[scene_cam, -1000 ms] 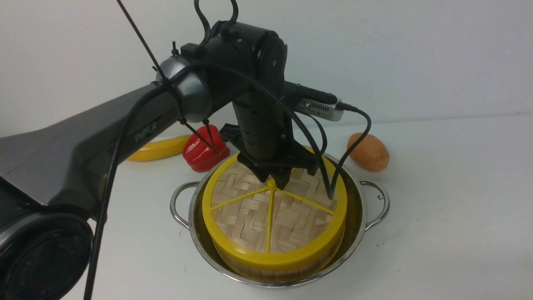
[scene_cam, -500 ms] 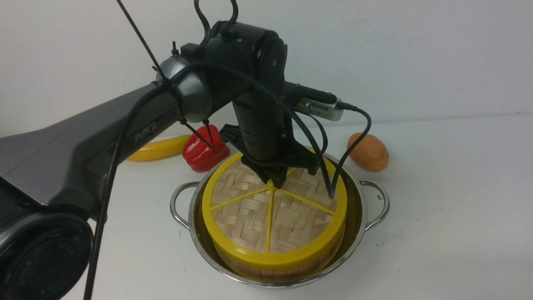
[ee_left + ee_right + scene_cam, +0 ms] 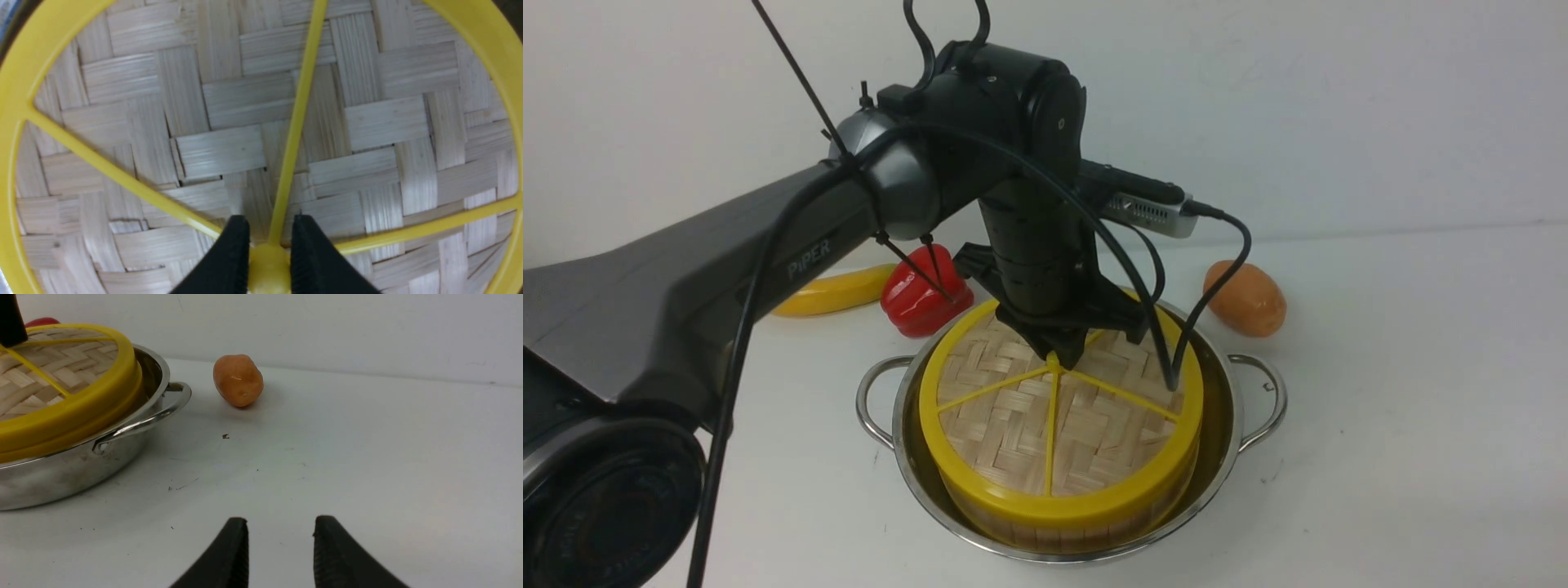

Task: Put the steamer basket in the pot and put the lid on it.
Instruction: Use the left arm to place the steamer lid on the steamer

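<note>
Fingertips of my left gripper are closed on the small yellow knob at the centre of the lid, one black finger pressed against each side of it, with a spoke running straight out between them. From the front, the left gripper comes down from above onto the middle of the lid. It lies flat on top of the steamer basket, yellow rim on yellow rim. The basket sits inside the pot, a narrow gap of steel showing around it and the loop handles sticking out to either side. My right gripper hangs low over the bare white table, its fingers spread apart with nothing between them, well to the right of the pot. An orange potato-like item lies just beyond the pot's right handle. A red pepper and a banana lie behind the pot on my left.
</note>
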